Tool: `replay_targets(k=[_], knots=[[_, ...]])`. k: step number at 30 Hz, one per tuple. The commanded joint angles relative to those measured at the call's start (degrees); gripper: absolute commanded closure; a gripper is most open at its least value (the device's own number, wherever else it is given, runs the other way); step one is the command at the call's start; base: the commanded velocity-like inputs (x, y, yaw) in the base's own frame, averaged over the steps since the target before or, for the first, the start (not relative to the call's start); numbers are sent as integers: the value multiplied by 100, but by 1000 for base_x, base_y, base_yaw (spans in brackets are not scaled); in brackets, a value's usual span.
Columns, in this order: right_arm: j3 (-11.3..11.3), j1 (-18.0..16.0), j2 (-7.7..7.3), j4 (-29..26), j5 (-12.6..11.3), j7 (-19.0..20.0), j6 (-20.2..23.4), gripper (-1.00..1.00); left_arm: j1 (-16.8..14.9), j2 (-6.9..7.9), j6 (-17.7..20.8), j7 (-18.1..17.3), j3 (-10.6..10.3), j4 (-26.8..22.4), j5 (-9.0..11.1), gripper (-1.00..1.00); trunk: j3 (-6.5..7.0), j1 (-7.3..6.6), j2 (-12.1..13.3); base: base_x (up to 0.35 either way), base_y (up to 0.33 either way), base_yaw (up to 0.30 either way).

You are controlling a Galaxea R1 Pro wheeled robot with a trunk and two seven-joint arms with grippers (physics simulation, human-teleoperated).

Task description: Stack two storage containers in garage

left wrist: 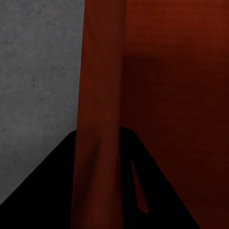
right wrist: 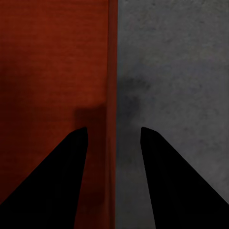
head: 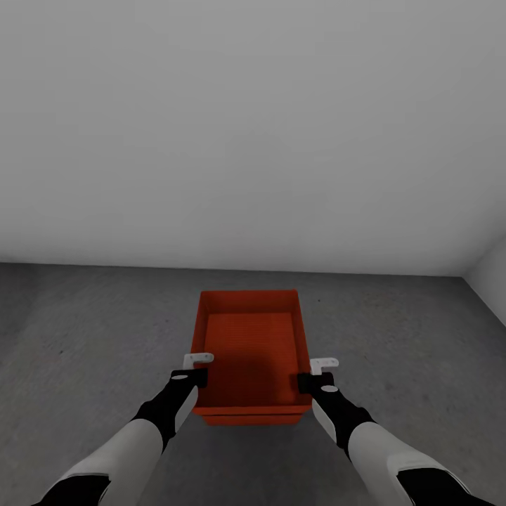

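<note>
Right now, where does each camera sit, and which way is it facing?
Head view: on the robot's head, looking forward and down at the orange-red container on the grey floor before a white wall; both forearms show, with the left end effector and right end effector at the container's side walls.
Left wrist view: near the left end effector, looking along its dark fingers, which straddle a container wall.
Right wrist view: near the right end effector, fingers either side of a wall.
Shared: container and floor.

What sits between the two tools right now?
An orange-red storage container on the grey concrete floor, head view. Left tool is at its left wall, right tool at its right wall; the right wrist view shows fingers straddling that wall.
</note>
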Motion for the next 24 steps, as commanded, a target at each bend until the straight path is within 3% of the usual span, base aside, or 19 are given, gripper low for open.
replay_targets(k=[1,20,24], knots=[[-28,2,5,14,-73,-1,12,100,-5,-34,-356,-47,92,-26,69,100,-4,-1,-2,0,0,0],[-27,2,10,14,-73,-1,8,100,-5,-34,-354,-47,90,-28,68,100,-4,-1,-2,0,0,0],[-28,4,13,14,-73,-1,5,100,-5,-34,-356,-47,89,-24,69,100,-76,87,-162,0,0,0]])
